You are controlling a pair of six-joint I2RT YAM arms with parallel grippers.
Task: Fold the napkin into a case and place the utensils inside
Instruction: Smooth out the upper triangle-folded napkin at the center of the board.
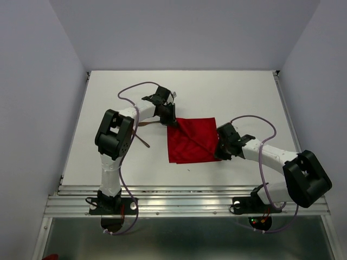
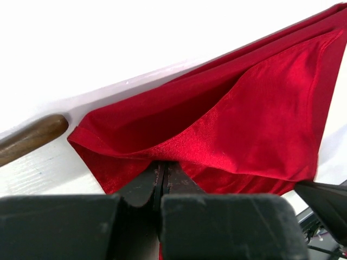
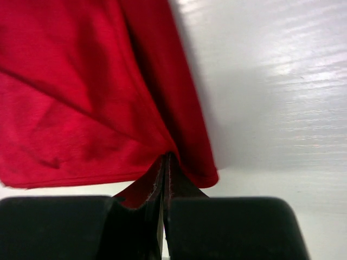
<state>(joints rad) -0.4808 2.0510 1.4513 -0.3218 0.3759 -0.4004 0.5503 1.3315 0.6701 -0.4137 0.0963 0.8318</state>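
Near mid-table, spread as a rough square with a diagonal crease: red napkin, flat over most of its area. Doubled at the far-left corner, with the upper layer lifted clear of the lower one in the left wrist view. Pinched at that corner by the left gripper, jaws pressed together on the cloth. Pinched as well at the near-right edge by the right gripper, jaws likewise clamped on the hem, with the fabric fanning away from the tips. Off to the left, outside the cloth: the utensils, two thin dark brown sticks on the white table, partly hidden behind the left arm. Just beside the gripped corner, one rounded wooden handle. Spoon bowl too small to make out.
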